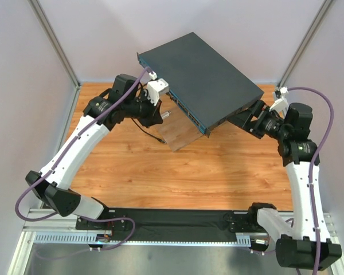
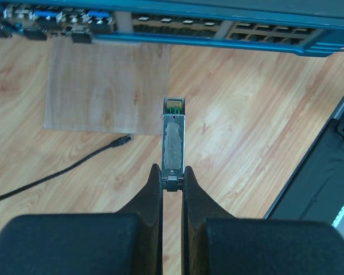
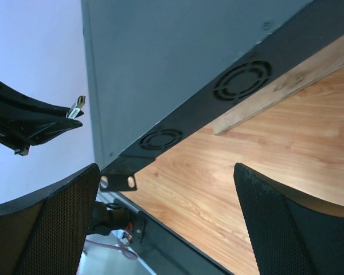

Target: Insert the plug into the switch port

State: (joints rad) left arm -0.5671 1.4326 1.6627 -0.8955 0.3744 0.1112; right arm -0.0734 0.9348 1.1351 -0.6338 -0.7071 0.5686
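Left jaws: pinched on the tail end of the plug (image 2: 174,137), a slim metal transceiver module with gold contacts at its free tip. The plug points straight out from my fingers (image 2: 152,192) toward the switch (image 2: 218,26). Its tip stops short of the teal front edge and touches no port.

The switch sits at a slant across the far half of the surface (image 1: 160,172), port row facing my left arm. Its front part lies over a pale wooden board (image 2: 103,86).

A black cable (image 2: 63,172) lies loose on the surface, its end just beside the board's near edge.

Right jaws: spread wide, nothing between them. They face the switch's side wall, which shows two round fan vents (image 3: 242,80) and a mounting ear (image 3: 119,181). Can't tell whether they touch the wall.
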